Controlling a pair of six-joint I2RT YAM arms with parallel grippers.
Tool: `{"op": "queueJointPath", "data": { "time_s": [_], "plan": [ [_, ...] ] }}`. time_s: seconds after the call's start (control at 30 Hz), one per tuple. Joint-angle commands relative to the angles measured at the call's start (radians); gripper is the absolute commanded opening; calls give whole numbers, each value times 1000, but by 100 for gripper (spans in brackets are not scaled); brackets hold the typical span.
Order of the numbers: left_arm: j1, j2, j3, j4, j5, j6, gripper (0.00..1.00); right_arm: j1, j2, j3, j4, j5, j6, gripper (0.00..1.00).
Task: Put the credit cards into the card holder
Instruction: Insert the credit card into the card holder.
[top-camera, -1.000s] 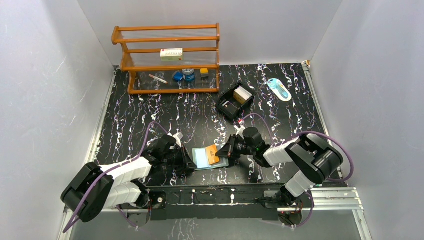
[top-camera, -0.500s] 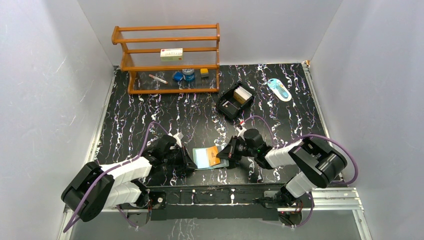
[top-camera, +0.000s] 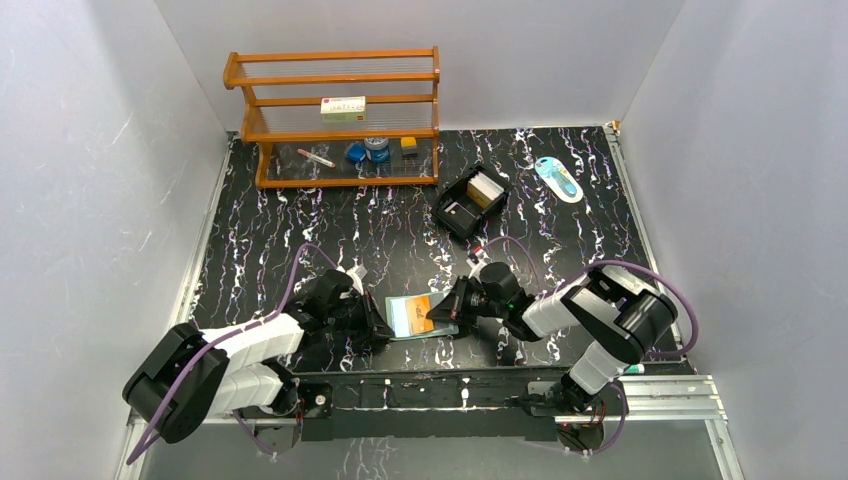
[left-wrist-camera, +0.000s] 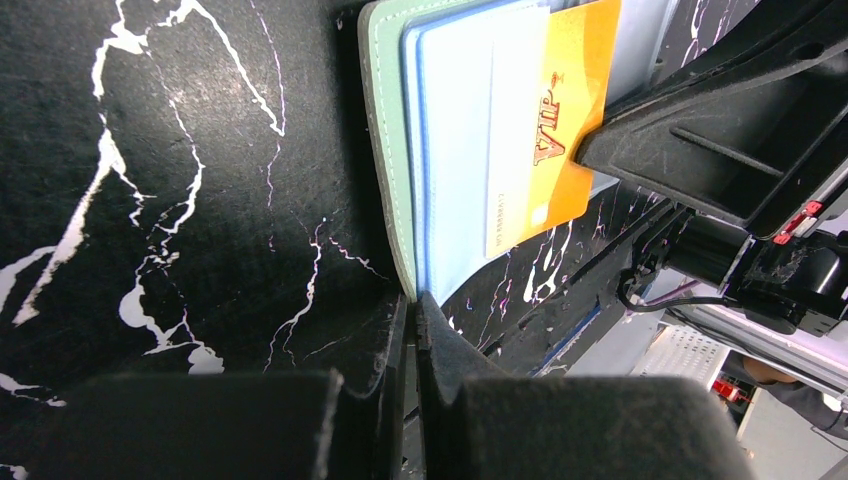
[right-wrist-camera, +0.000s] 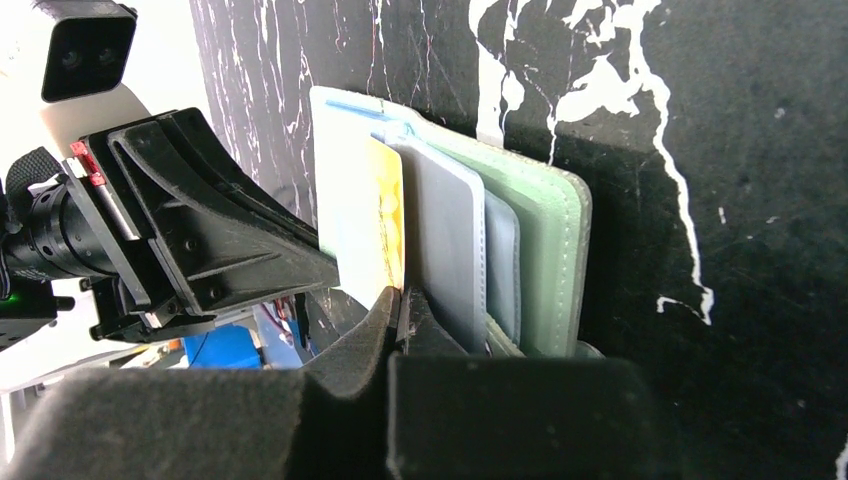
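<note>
The teal card holder (top-camera: 405, 318) lies open near the table's front edge, its pale blue pockets (left-wrist-camera: 450, 150) facing up. My left gripper (left-wrist-camera: 412, 300) is shut on its teal edge (left-wrist-camera: 383, 150) at the near corner. An orange credit card (left-wrist-camera: 565, 130) marked VIP lies partly inside a pocket. My right gripper (right-wrist-camera: 400, 298) is shut on that orange card (right-wrist-camera: 387, 215) at its outer end. A grey card (right-wrist-camera: 447, 240) sits in the pocket beside it, in front of the green cover (right-wrist-camera: 550, 240). From above, the two grippers (top-camera: 378, 325) (top-camera: 440, 316) flank the holder.
A black compartmented box (top-camera: 452, 212) with pale cards stands behind the holder at mid-table. A wooden rack (top-camera: 335, 130) with small items fills the back left. A blue-and-white object (top-camera: 558, 180) lies at the back right. White walls close in both sides.
My right gripper has moved only slightly with the orange card, which it still holds. The left gripper has kept its hold and place.
</note>
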Motion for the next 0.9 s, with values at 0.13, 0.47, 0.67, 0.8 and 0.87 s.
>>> {"op": "queueJointPath", "data": {
  "time_s": [0.13,0.47,0.67,0.8,0.87],
  "plan": [
    [-4,-2,2,-18,21,3,0,42,18,73,-92,36,-25,11],
    [-4,-4,6,-18,24,-2,0,109,-36,211,-434,193,-103,36],
    [-4,-9,3,-17,26,0,0,118,-85,261,-558,257,-144,43],
    [-4,-9,2,-15,27,0,0,136,-62,293,-562,258,-161,46],
    [-4,-4,2,-10,29,0,0,143,-43,309,-557,250,-164,47]
  ]
}}
